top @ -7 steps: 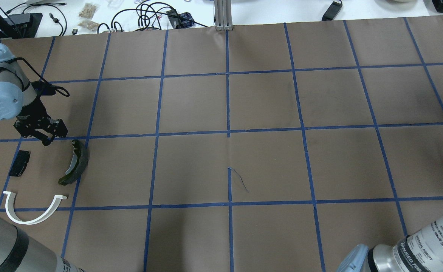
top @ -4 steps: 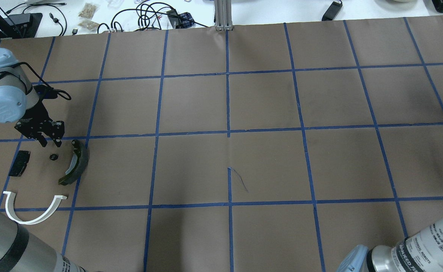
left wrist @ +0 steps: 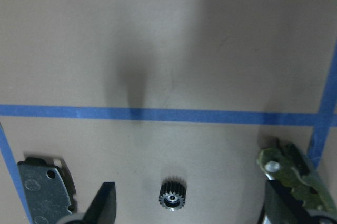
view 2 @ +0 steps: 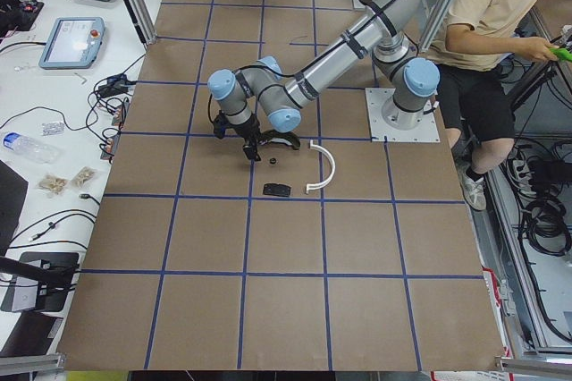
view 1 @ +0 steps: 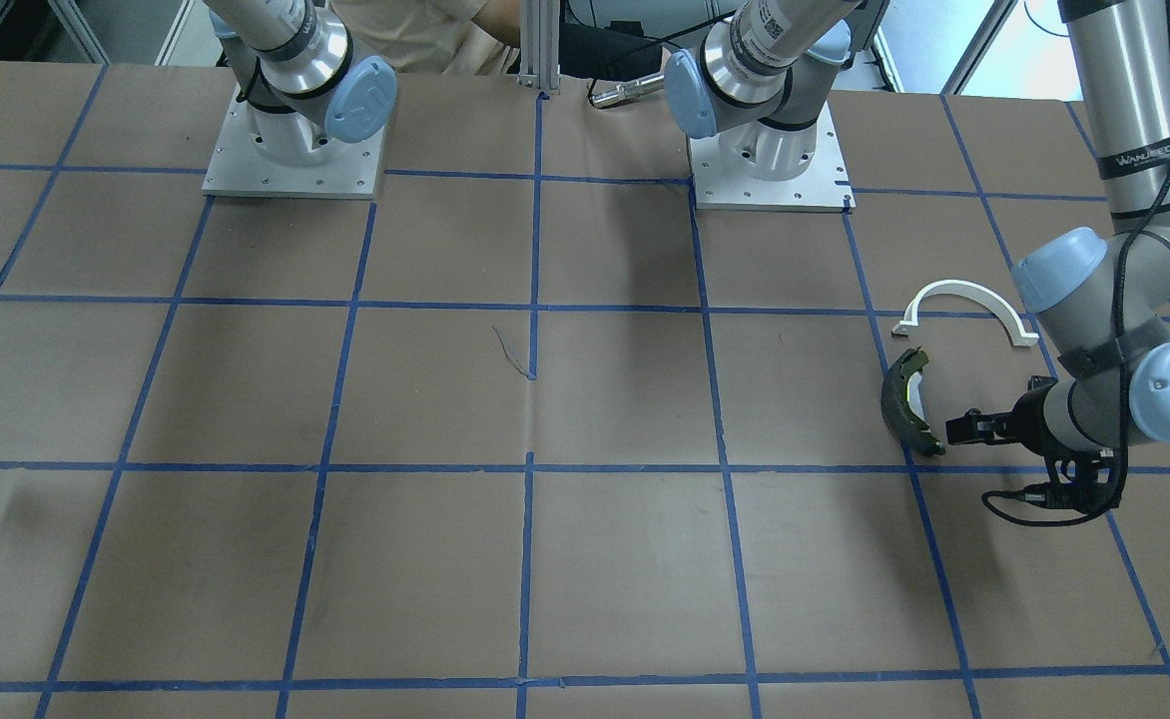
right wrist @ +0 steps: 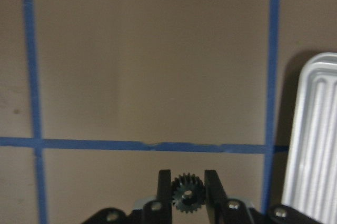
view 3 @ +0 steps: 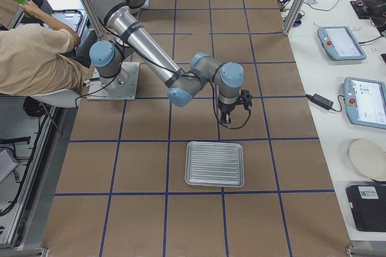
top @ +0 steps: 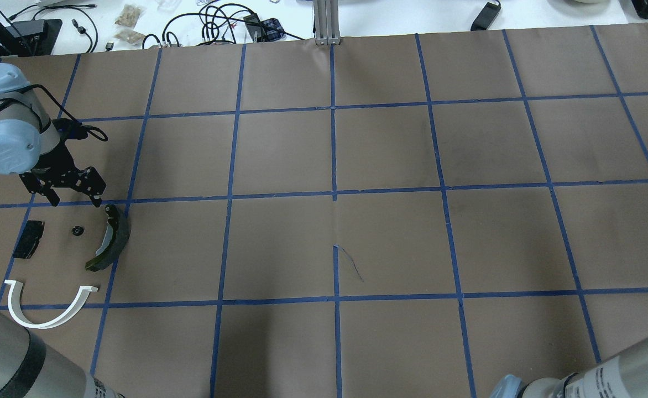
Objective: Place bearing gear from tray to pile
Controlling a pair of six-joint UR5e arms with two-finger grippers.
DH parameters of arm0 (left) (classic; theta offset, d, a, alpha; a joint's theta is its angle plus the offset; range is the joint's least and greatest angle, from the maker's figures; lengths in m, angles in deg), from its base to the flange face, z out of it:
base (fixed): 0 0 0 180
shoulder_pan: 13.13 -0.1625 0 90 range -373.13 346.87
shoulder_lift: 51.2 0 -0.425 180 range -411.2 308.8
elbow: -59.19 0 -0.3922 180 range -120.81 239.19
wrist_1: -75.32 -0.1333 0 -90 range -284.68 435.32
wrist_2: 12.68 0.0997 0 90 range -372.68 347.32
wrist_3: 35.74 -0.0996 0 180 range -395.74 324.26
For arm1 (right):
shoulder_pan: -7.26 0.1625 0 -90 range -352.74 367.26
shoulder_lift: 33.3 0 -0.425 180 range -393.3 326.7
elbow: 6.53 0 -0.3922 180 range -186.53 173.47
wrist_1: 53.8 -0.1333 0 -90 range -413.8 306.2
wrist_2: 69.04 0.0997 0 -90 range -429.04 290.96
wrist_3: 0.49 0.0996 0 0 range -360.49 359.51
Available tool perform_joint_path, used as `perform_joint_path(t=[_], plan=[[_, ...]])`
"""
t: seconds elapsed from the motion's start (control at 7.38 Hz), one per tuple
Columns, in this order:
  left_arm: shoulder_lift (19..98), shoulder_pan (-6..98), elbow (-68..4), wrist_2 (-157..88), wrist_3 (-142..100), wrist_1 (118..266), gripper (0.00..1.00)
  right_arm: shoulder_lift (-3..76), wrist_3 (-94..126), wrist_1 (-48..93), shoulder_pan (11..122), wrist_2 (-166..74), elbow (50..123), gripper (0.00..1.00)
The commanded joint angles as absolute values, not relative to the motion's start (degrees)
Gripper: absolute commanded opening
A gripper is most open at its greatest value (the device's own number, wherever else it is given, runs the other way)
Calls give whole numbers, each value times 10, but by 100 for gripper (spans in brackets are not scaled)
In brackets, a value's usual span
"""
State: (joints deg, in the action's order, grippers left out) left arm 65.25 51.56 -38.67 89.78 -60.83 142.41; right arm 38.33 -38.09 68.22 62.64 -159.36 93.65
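Note:
One bearing gear, tiny, black and toothed, lies on the paper between the black pad and the dark brake shoe; the white half-ring arch lies nearer the robot. My left gripper is open and empty just beyond that gear. In the left wrist view the gear lies loose between the spread fingers. My right gripper is shut on a second bearing gear, beside the ribbed metal tray.
The tray lies at the table's right end, with my right gripper beside it, and looks empty. Brown paper with a blue tape grid covers the table. Cables and clutter lie beyond the far edge. A person sits behind the robot.
My left gripper let go of the gear, which now lies in the pile, then opened wider. My right gripper has come into view at the right edge.

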Motion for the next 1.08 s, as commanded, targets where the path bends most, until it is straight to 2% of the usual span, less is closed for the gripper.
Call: perform_joint_path(t=[0.0,0.27,0.54,0.95], plan=[[639,586,-378,847,-537,1432,100,492,-221,681,785,-1593,1032,10],[642,656,-380,827,-421,1435,100,490,-65,688,955,-1599,1039,9],[638,703,-383,794,-341,1426,100,444,-4,734,1044,-1596,1040,8],[640,702,-384,795,-331,1423,100,369,135,835,1162,-1598,1035,8]])
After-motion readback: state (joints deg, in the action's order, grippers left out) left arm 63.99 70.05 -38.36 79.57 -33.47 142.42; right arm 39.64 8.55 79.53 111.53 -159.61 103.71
